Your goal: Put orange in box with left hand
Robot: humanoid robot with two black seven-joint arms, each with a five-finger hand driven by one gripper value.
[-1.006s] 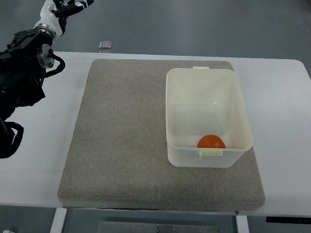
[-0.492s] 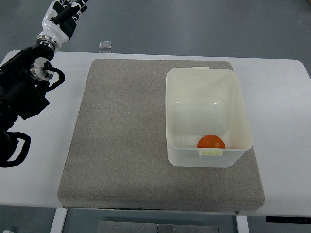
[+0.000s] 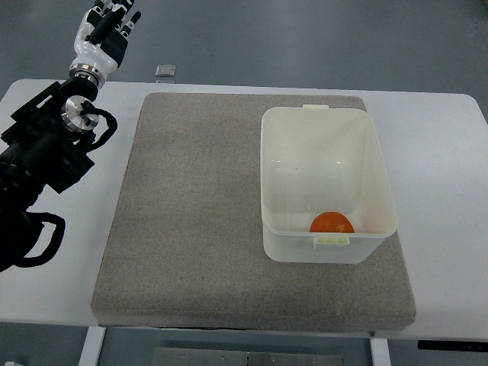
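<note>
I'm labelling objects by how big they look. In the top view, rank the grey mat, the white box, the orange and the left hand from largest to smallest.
1. Grey mat
2. White box
3. Left hand
4. Orange, though the box's near wall hides part of it, so its place below the hand is unsure.

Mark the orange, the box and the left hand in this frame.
orange (image 3: 331,223), top view, middle of its visible top.
box (image 3: 264,183), top view, left rim.
left hand (image 3: 107,32), top view, back of the hand.
</note>
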